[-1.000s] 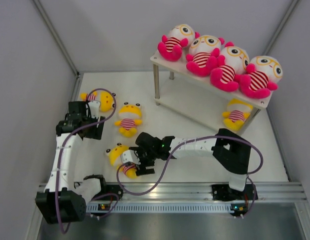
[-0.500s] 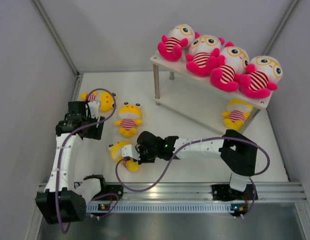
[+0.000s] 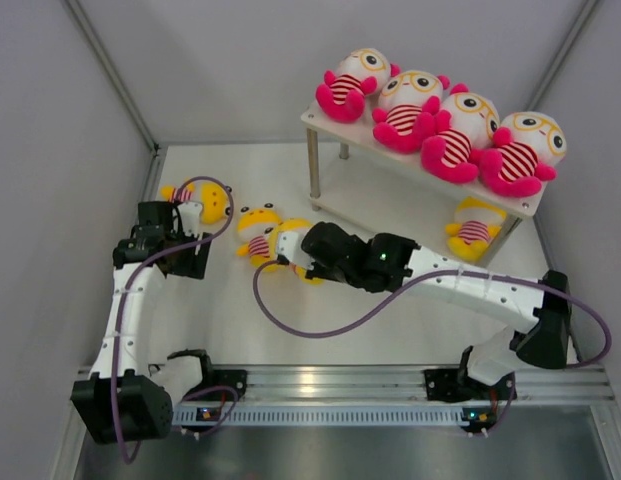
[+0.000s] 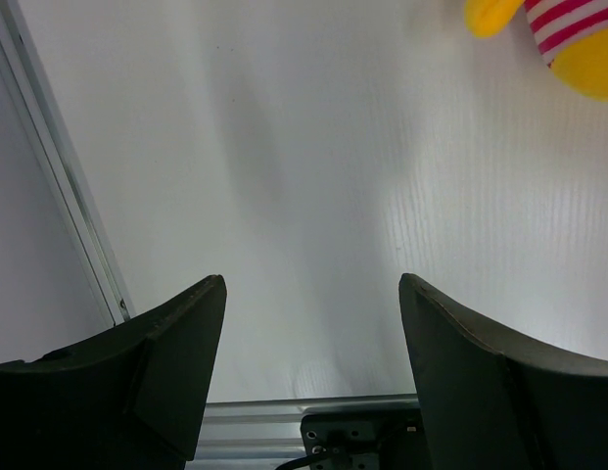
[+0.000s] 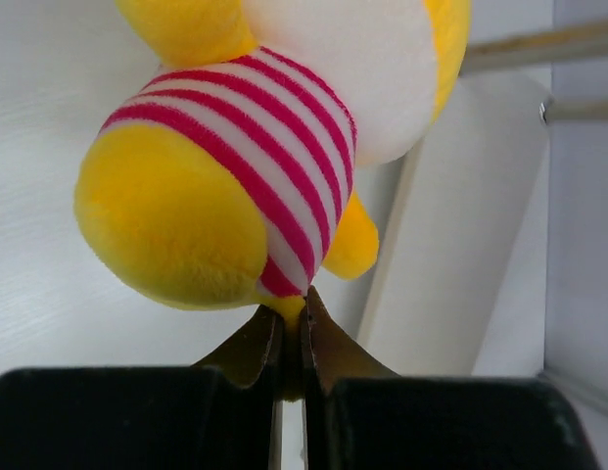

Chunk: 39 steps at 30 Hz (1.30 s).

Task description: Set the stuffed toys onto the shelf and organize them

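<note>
The shelf [image 3: 323, 121] is a white two-tier rack on thin metal legs, standing at the far right of the table [image 3: 220, 310]. Its upper board carries four pink dolls [image 3: 460, 130] in a row, each round-headed, with glasses and a red-and-white striped belly. Its lower board holds one yellow doll on the lower tier [image 3: 475, 226], near the right end and lying on its back. Left of the shelf, close to its front-left leg, is the gripped yellow doll [image 3: 290, 240]. It has a white face, yellow limbs and a striped belly, and it is near a second yellow doll [image 3: 254, 238] lying on the table just on the side away from the shelf. A third yellow doll [image 3: 202, 200] lies farther from the shelf again, near the left wall. The right gripper [image 5: 292, 318] is pinched almost completely closed on a small yellow fold at the base of the gripped doll's belly, with only that fabric between the fingers. This doll hangs clear of the table. The left gripper [image 4: 311, 289] is beside the third yellow doll, its jaws spread wide over bare table, holding and touching nothing.
</note>
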Motion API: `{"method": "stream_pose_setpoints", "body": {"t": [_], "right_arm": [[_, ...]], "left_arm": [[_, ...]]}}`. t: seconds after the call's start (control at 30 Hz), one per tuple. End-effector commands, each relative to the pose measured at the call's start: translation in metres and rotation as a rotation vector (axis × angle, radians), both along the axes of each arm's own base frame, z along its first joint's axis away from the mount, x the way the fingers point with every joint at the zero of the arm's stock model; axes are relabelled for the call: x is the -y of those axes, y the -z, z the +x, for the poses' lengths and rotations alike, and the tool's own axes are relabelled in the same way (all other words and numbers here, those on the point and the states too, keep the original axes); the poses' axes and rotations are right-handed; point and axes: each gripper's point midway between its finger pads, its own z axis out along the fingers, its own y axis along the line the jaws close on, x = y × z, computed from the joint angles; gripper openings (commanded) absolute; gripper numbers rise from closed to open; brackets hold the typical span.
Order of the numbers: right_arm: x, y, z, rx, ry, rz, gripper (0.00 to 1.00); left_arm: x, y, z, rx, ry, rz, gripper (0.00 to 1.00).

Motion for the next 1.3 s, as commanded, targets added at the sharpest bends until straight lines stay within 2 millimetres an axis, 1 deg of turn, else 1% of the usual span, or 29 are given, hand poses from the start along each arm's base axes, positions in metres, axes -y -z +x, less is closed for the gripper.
{"method": "stream_pose_setpoints", "body": {"t": [0.0, 0.03, 0.1, 0.13, 0.17, 0.2, 0.23, 0.27, 0.3, 0.33, 0.37, 0.4, 0.43, 0.47, 0.53, 0.57, 0.6, 0.63, 0.67, 0.7, 0.77, 0.8, 0.87, 0.97, 1.03, 1.07, 1.13, 1.2, 1.27], "right_arm": [[0.074, -0.018, 0.031, 0.083, 0.299, -0.137, 0.00], [0.081, -0.018, 0.037, 0.082, 0.346, -0.135, 0.00], [0.095, -0.026, 0.048, 0.115, 0.420, -0.125, 0.00], [0.096, -0.031, 0.054, 0.135, 0.451, -0.095, 0.00], [0.102, -0.032, 0.061, 0.170, 0.488, -0.096, 0.00], [0.110, -0.032, 0.071, 0.190, 0.529, -0.094, 0.00], [0.108, -0.036, 0.083, 0.232, 0.559, -0.061, 0.00], [0.113, -0.037, 0.093, 0.274, 0.602, -0.069, 0.00], [0.120, -0.034, 0.106, 0.281, 0.641, -0.065, 0.00], [0.120, -0.034, 0.115, 0.286, 0.662, -0.036, 0.00], [0.111, -0.028, 0.128, 0.272, 0.668, 0.016, 0.00], [0.114, -0.029, 0.143, 0.272, 0.700, 0.047, 0.00], [0.113, -0.027, 0.151, 0.272, 0.711, 0.058, 0.00], [0.105, -0.023, 0.163, 0.281, 0.725, 0.068, 0.00], [0.103, -0.017, 0.176, 0.282, 0.754, 0.075, 0.00], [0.098, -0.011, 0.184, 0.283, 0.761, 0.067, 0.00], [0.095, -0.010, 0.191, 0.291, 0.769, 0.083, 0.00], [0.092, -0.006, 0.195, 0.287, 0.776, 0.088, 0.00], [0.087, 0.000, 0.204, 0.284, 0.791, 0.088, 0.00], [0.091, 0.003, 0.210, 0.276, 0.814, 0.082, 0.00], [0.088, 0.012, 0.222, 0.256, 0.853, 0.107, 0.00], [0.090, 0.016, 0.227, 0.245, 0.865, 0.115, 0.00], [0.087, 0.023, 0.233, 0.233, 0.869, 0.125, 0.00], [0.082, 0.032, 0.234, 0.213, 0.864, 0.126, 0.06], [0.083, 0.036, 0.235, 0.211, 0.870, 0.120, 0.06], [0.084, 0.038, 0.235, 0.212, 0.879, 0.113, 0.01], [0.094, 0.039, 0.238, 0.226, 0.918, 0.107, 0.00], [0.103, 0.045, 0.240, 0.221, 0.952, 0.115, 0.00], [0.107, 0.048, 0.241, 0.218, 0.968, 0.135, 0.00]], "left_arm": [[0.002, -0.014, 0.012, 0.055, 0.023, -0.009, 0.77], [0.002, -0.015, 0.012, 0.058, 0.023, -0.009, 0.77], [0.002, -0.015, 0.012, 0.056, 0.022, -0.008, 0.77], [0.002, -0.014, 0.012, 0.056, 0.024, -0.008, 0.77], [0.002, -0.015, 0.012, 0.058, 0.022, -0.008, 0.77], [0.002, -0.015, 0.012, 0.058, 0.024, -0.010, 0.77], [0.003, -0.015, 0.012, 0.057, 0.026, -0.013, 0.77], [0.003, -0.015, 0.012, 0.057, 0.028, -0.014, 0.77], [0.003, -0.015, 0.012, 0.057, 0.026, -0.013, 0.77], [0.002, -0.015, 0.012, 0.058, 0.025, -0.012, 0.77], [0.002, -0.015, 0.012, 0.058, 0.024, -0.010, 0.77], [0.002, -0.016, 0.012, 0.061, 0.022, -0.010, 0.77], [0.002, -0.016, 0.012, 0.063, 0.025, -0.009, 0.77], [0.001, -0.016, 0.011, 0.061, 0.020, -0.007, 0.77], [0.001, -0.016, 0.011, 0.064, 0.018, -0.006, 0.77], [0.001, -0.016, 0.011, 0.065, 0.019, -0.005, 0.77], [0.001, -0.016, 0.010, 0.062, 0.019, -0.006, 0.77], [0.001, -0.015, 0.010, 0.061, 0.020, -0.004, 0.77], [0.002, -0.015, 0.011, 0.059, 0.021, -0.006, 0.77], [0.002, -0.014, 0.010, 0.056, 0.022, -0.005, 0.77], [0.002, -0.015, 0.011, 0.058, 0.022, -0.008, 0.77], [0.002, -0.014, 0.011, 0.056, 0.024, -0.008, 0.77], [0.002, -0.014, 0.011, 0.056, 0.022, -0.008, 0.77], [0.002, -0.012, 0.011, 0.050, 0.024, -0.009, 0.77], [0.002, -0.012, 0.011, 0.050, 0.026, -0.009, 0.77], [0.002, -0.013, 0.011, 0.050, 0.024, -0.009, 0.77], [0.002, -0.013, 0.011, 0.052, 0.024, -0.006, 0.77], [0.002, -0.013, 0.011, 0.052, 0.025, -0.008, 0.77], [0.002, -0.012, 0.011, 0.049, 0.024, -0.011, 0.77]]}}
